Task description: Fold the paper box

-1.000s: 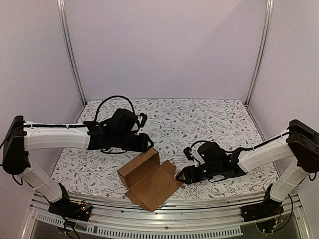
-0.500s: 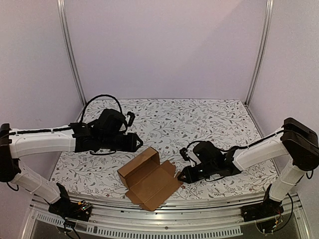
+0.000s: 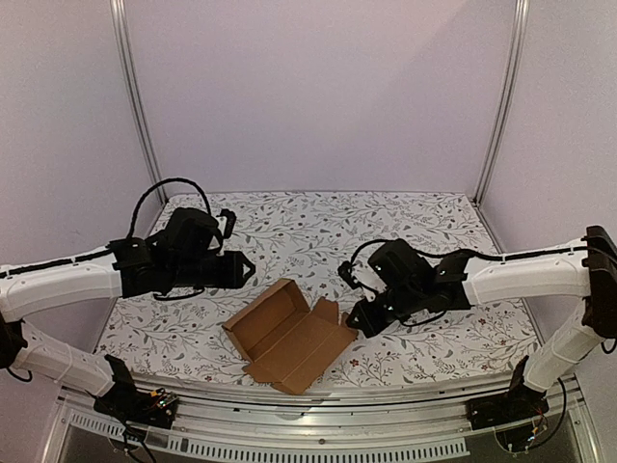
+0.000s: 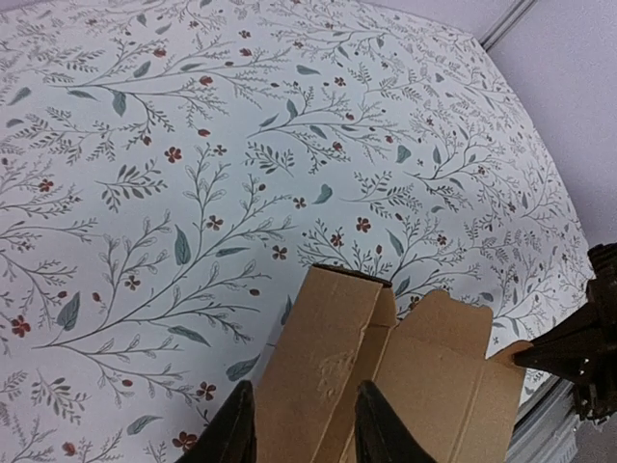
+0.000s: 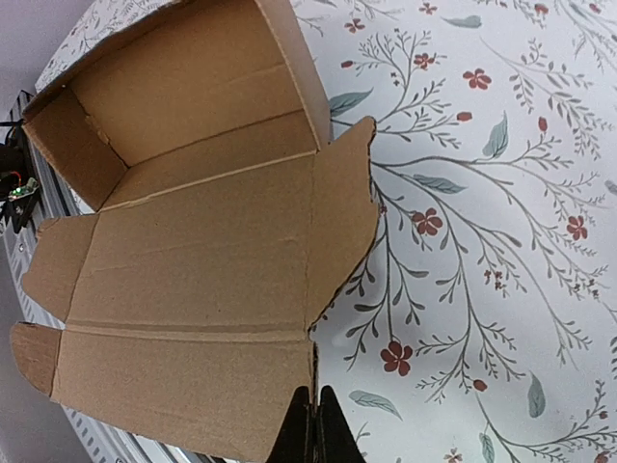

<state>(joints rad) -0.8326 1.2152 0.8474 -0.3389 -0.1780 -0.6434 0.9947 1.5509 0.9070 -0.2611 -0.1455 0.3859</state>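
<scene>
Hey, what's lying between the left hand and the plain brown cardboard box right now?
Nothing: the top view shows only a short bare strip of white floral tablecloth between the left hand and the open brown cardboard box.

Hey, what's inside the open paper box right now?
Nothing shows inside the paper box: just bare cardboard floor and walls. Whatever lies under it on the floral tablecloth is covered.

Robot test enclosure, laboratory setting.
Plain pale lilac wall panels framed by silver aluminium profile posts enclose a work surface of white floral-print cloth; two white-and-black robot arms are mounted on a slotted metal rail.
</scene>
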